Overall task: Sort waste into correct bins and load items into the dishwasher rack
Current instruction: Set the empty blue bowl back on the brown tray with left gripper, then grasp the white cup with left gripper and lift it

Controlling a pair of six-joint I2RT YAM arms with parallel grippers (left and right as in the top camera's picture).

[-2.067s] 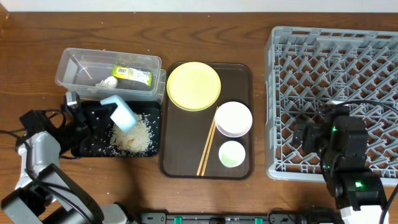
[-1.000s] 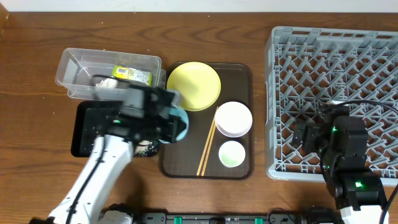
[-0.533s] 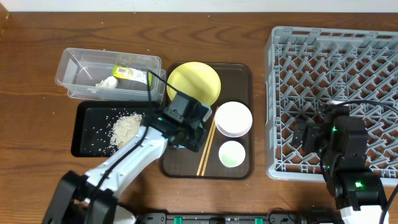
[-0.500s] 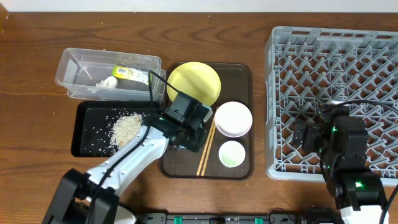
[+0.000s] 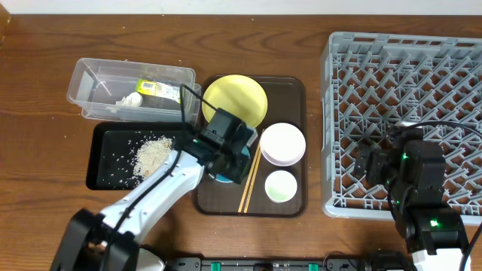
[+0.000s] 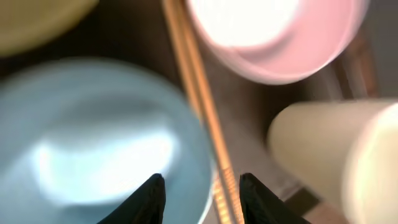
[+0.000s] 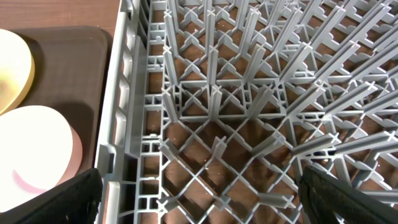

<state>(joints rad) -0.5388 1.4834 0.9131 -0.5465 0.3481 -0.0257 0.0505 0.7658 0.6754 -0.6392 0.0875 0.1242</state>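
The pale blue bowl [image 6: 93,143] sits upright on the dark brown serving tray [image 5: 295,98], just left of the two chopsticks [image 5: 249,179] and below the yellow plate [image 5: 235,102]. The left gripper [image 6: 202,186] hangs over it with fingers parted, one inside the rim and one outside, not pinching it. Farther out, the white bowl [image 5: 282,143] and green cup [image 5: 281,186] stand on the same tray, rice [image 5: 153,154] lies heaped in the black tray [image 5: 102,179], and the right gripper [image 7: 199,190] hovers with fingers spread wide above the dishwasher rack [image 5: 407,75], near its side facing the tray.

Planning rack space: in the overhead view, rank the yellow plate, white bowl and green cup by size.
Largest: yellow plate.
Then: white bowl.
Smallest: green cup.
None look alike.
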